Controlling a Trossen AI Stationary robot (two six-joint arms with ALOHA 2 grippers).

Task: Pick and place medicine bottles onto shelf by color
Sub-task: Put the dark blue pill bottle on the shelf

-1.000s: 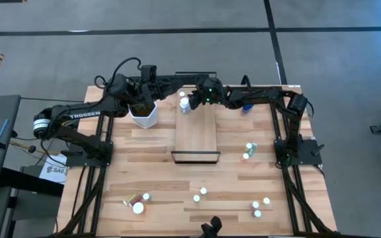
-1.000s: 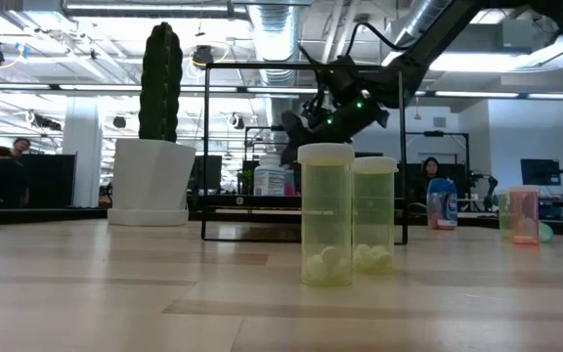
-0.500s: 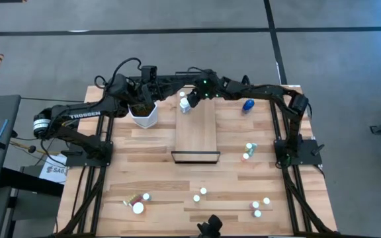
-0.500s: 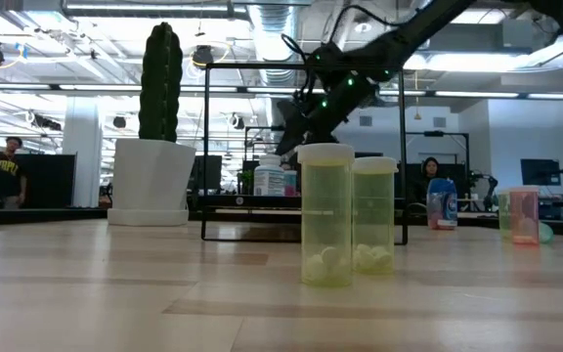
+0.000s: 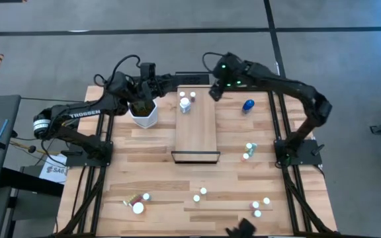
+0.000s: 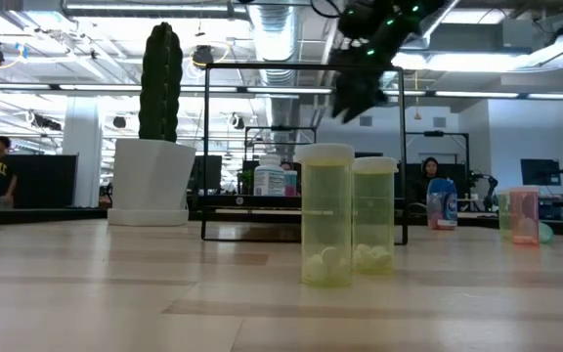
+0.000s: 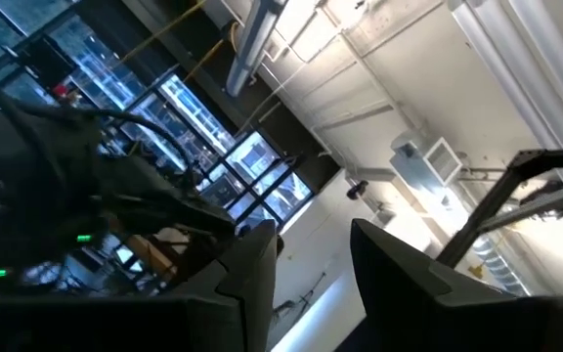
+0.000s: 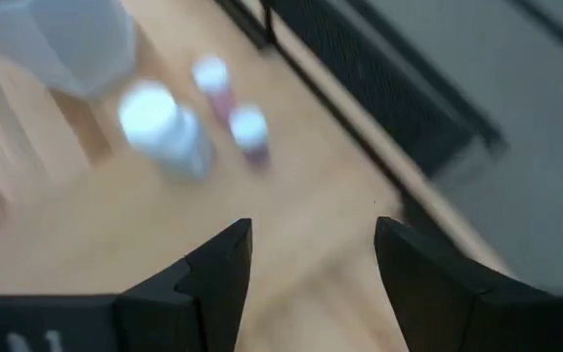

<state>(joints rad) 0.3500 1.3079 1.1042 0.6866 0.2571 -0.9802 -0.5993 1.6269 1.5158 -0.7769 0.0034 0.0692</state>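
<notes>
A: High view. How are the shelf and the medicine bottles arranged?

B: The shelf (image 5: 198,129) is laid lengthwise at the table's centre. A larger white bottle (image 5: 186,104) and small reddish bottles (image 5: 192,95) are grouped at its far end, apparently sorted by colour. The blue bottle (image 5: 248,105) is beside the shelf on the table. Green bottles (image 5: 249,151) and others are scattered nearer the front, presumably not yet sorted.

A: And the right gripper (image 5: 215,91)?

B: It is held above the far right corner of the shelf, apart from the bottles. Nothing is carried. The left gripper (image 5: 152,89) is parked above the far end of the shelf.

A: Low view?

B: The right gripper (image 6: 352,98) is raised above the shelf frame. Two green bottles (image 6: 326,215) are seen in the foreground; the white bottle (image 6: 271,177) is standing upright on the shelf.

A: Left wrist view?

B: The left fingers (image 7: 247,284) are pointed at the ceiling with a narrow gap between them; nothing is seen held.

A: Right wrist view?

B: The right fingers (image 8: 218,274) are spread wide and empty, consistent with a release. The white bottle (image 8: 161,125) and two reddish ones (image 8: 247,132) are seen beyond them on the board.
</notes>
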